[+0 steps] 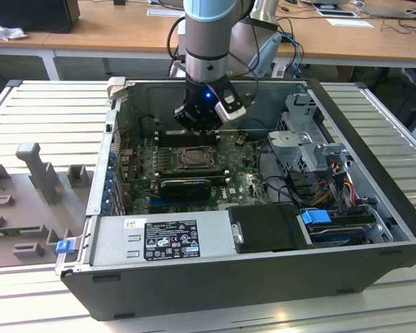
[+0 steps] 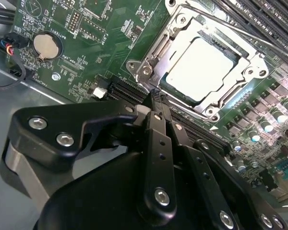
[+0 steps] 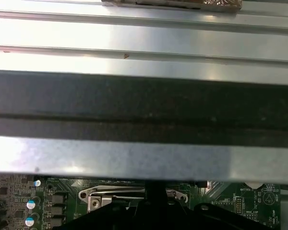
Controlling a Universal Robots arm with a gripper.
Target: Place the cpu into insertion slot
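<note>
The black claw (image 2: 156, 103), nearest the lens in the second wrist view, has its fingers drawn narrow together, holding nothing. Just past its tips the cpu (image 2: 201, 69), a flat pale silver square, lies seated in the slot (image 2: 149, 64) with its shiny metal frame. A coin cell (image 2: 47, 45) sits on the green board (image 2: 77, 72) (its white print too small to read).

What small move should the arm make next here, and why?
Probably a short straight lift. In the second wrist view the cpu lies flat inside the insertion slot frame, and the gripper hangs just beside it carrying no chip, so backing off looks safest.
</note>
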